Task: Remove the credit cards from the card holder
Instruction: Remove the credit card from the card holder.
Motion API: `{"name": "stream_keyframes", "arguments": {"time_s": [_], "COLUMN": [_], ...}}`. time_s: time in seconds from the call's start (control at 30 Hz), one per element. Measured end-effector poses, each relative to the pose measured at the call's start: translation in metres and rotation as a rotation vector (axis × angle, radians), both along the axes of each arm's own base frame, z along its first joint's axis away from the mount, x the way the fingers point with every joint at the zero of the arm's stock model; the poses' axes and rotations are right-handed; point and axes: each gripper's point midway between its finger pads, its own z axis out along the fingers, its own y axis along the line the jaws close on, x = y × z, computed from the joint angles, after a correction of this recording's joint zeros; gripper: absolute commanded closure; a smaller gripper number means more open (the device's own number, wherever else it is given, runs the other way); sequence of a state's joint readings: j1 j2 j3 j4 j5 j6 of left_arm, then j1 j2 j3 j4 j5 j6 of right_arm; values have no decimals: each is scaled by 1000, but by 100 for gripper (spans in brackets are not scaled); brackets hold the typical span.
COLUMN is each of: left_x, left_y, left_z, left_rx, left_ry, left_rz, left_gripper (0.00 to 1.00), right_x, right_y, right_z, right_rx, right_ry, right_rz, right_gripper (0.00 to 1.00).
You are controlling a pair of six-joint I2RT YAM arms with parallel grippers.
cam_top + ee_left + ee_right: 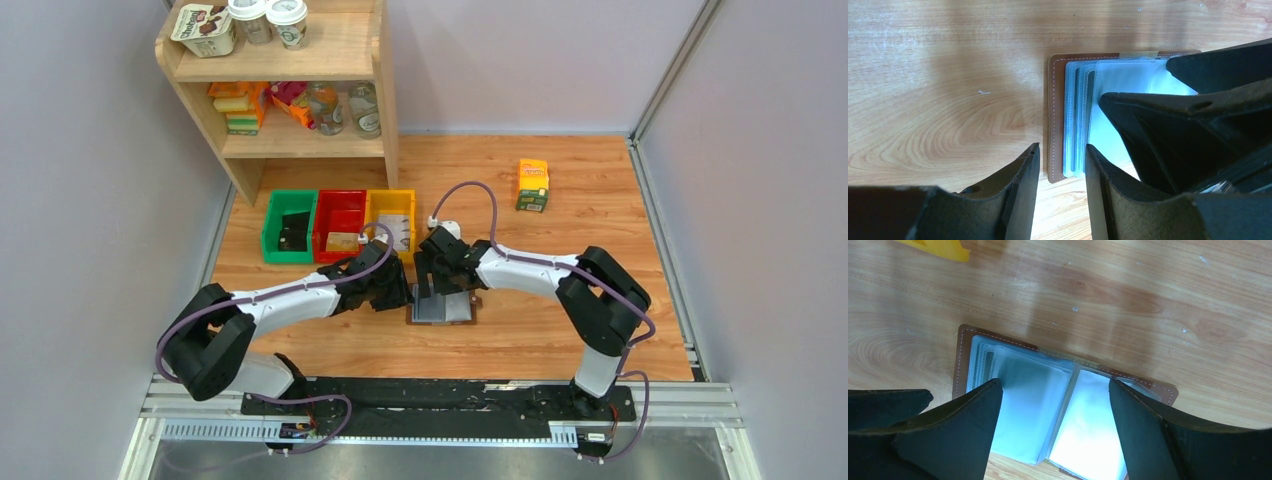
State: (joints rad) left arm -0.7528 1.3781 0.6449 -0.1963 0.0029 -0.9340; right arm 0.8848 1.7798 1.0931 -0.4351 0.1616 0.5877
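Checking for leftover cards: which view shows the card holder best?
Right wrist: the card holder lies open, both sleeve pages visible between the fingers of the right pincer. Left wrist shows only one edge with stacked sleeves; the right pincer hides the rest. Top view: small, partly covered.

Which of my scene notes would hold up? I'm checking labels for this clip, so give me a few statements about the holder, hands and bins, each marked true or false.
1. The card holder lies open on the table. True.
2. The right hand is shut on a card. False: it stands wide open over the open holder.
3. The green bin, red bin and yellow bin sit side by side. True.
4. The orange-green carton stands in the yellow bin. False: it stands on the table, well apart from the bins.
5. The left hand is open at the holder's edge. True.
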Motion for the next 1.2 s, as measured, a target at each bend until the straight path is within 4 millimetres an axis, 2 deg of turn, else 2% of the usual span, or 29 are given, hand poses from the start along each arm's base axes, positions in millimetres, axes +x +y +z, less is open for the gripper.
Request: {"name": "stream_keyframes", "arguments": {"time_s": [0.27,0.43,0.53,0.73,0.87,1.07,1.2], "left_x": [-2,-3,1,17,21,17,15], "left_y": [-3,-7,-15,-45,-55,-55,-55], "left_z": [1,4,11,28,22,1,1], "left_rx": [-18,-39,-75,-161,-169,-122,-108], "left_ry": [7,12,-1,-29,-9,50,60], "left_rz": [-10,-19,-30,-74,-97,-118,-133], "left_gripper": [54,54,55,58,58,58,57], "right_x": [4,5,5,6,6,6,6], "right_y": [-8,-12,-14,-16,-16,-16,-16], "right_z": [-2,-3,-3,-2,-1,-1,-1], "right_rx": [13,36,57,100,130,159,167], "right_ry": [29,39,39,41,43,47,51], "right_rz": [-36,-47,-50,-52,-50,-48,-48], "right_gripper": [42,47,49,51,51,52,52]}}
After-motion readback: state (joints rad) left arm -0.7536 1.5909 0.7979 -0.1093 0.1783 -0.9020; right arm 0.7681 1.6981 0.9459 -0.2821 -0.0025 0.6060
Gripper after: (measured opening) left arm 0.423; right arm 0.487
